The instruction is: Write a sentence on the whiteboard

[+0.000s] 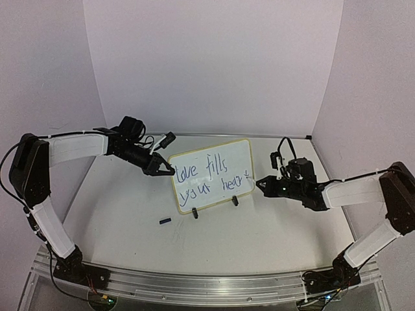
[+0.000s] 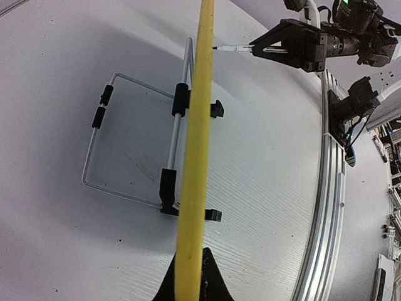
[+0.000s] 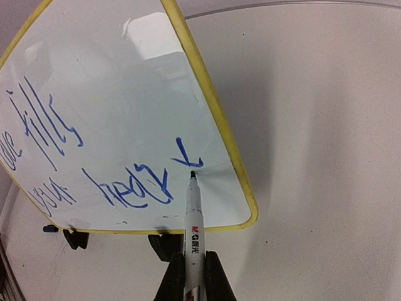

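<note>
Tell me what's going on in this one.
The two arms are writing on a small whiteboard that stands on the table. The left gripper is clamped on the board's yellow left edge, steadying it. The right gripper holds a marker, its tip at the board just under the last letter. The sentence, in blue, reads roughly "love fills your heart", so the writing looks nearly done. A small dark piece, possibly the cap, lies in front.
</note>
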Robot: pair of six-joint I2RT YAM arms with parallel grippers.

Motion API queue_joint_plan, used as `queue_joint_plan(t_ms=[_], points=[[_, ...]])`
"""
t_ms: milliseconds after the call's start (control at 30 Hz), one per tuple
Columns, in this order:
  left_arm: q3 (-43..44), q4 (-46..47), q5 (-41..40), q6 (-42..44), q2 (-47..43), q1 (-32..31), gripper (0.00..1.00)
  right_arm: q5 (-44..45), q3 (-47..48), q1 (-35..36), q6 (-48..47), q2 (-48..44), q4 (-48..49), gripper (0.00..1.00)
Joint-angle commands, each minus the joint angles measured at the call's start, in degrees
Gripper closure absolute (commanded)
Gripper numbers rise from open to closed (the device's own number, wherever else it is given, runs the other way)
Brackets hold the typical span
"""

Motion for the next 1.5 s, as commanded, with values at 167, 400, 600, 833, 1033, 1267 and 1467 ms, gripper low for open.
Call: queue_joint_plan(t_ms=[167, 400, 600, 833, 1033, 1267, 1467], points=[[0.83, -1.96, -5.38, 3.07, 1.08, -0.46, 1.00, -0.39, -2.02, -0.31, 1.49, 1.64, 2.71, 1.00], [0.92, -1.96, -5.29, 3.08, 1.08, -0.48, 1.00, -0.18, -0.61, -0.30, 0.94, 1.49, 2.33, 1.00], [0.92, -1.96, -5.27, 3.12, 1.08, -0.48, 1.00, 1.06, 0.08, -0.29, 0.68, 0.47, 1.39, 1.00], [0.92, -1.96, -5.29, 3.11, 0.99, -0.48, 1.00, 5.40, 0.62, -0.25, 0.03, -0.86, -2.73, 1.00], [0.92, -1.96, -5.29, 3.08, 0.99, -0.48, 1.00, 5.52, 0.12, -0.27, -0.27, -3.69, -3.07, 1.00], [0.92, -1.96, -5.29, 3.05, 0.99, -0.53, 1.00, 5.07, -0.95, -0.26, -0.24, -5.74, -3.59, 1.00], [0.92, -1.96, -5.29, 3.06, 1.12, -0.48, 1.00, 4.90, -0.64, -0.27, -0.07, -3.02, -3.27, 1.00]])
